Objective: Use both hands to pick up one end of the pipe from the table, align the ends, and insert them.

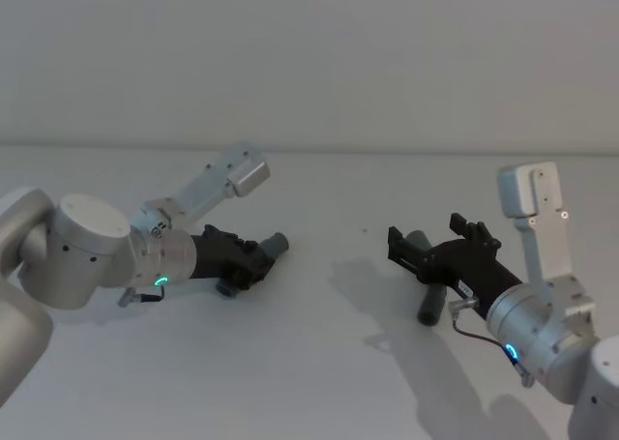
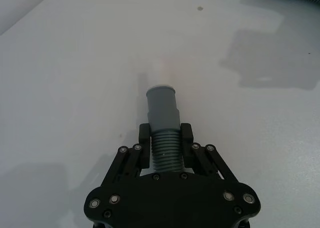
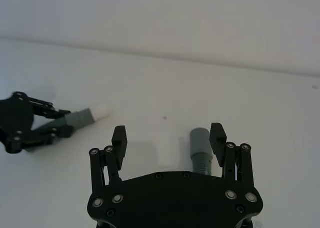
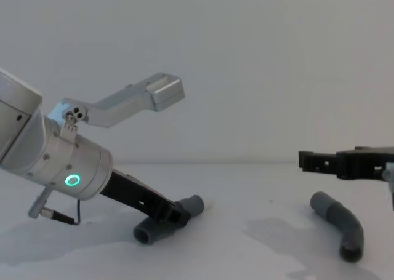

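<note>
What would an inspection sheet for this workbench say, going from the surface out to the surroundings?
Surface: white table, bare apart from one small dark speck.
Job's things: left pipe piece, held with its grey cuff pointing forward; right pipe piece, curved, lying on the table.
Clutter: nothing seen.
Grippers: left gripper shut on the ribbed part of the left pipe piece; right gripper open, hovering above the right pipe piece without touching it.
Cables: thin cable at the left arm's wrist; second cable by the right arm's wrist.
Surroundings: pale wall behind the table.
</note>
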`<state>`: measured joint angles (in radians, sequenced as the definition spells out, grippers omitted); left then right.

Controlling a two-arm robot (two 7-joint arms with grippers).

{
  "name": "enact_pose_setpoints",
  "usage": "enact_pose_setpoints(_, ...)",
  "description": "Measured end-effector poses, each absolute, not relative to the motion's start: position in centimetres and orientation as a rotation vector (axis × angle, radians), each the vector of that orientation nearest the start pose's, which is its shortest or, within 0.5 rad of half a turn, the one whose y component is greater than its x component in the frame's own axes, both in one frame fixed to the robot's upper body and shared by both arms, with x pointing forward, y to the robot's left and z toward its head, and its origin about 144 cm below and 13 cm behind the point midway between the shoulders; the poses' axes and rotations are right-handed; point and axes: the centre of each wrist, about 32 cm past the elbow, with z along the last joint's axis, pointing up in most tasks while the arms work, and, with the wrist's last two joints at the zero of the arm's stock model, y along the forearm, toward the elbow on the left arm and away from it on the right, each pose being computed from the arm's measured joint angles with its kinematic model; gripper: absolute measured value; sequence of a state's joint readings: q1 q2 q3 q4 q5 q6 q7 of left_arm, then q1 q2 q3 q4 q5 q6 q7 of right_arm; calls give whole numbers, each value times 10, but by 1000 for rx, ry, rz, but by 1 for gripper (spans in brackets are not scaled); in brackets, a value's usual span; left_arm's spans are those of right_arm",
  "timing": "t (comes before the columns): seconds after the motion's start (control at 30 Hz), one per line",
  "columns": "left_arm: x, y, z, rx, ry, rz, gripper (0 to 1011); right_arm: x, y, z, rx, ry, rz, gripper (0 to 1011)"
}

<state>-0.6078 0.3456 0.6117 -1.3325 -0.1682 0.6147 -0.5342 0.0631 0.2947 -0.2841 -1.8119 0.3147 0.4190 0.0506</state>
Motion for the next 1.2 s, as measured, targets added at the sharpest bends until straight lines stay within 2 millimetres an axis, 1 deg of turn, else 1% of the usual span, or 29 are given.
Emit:
enact_pose_setpoints(0.17, 581, 185, 1245, 641, 86, 706, 338, 459, -199, 1216, -225, 150, -1215, 1003)
enact_pose_setpoints(0.37, 581, 185, 1245, 641, 86, 706, 338, 465, -198, 1211, -267, 148, -1260, 1003)
enact_pose_setpoints(0.83, 581, 185, 1245, 641, 86, 706, 338, 476, -201, 1198, -361, 144, -1315, 1003)
enact_pose_setpoints(1.2, 581, 185, 1245, 641, 86, 706, 338, 480, -205, 1194, -420, 150, -1312, 1003)
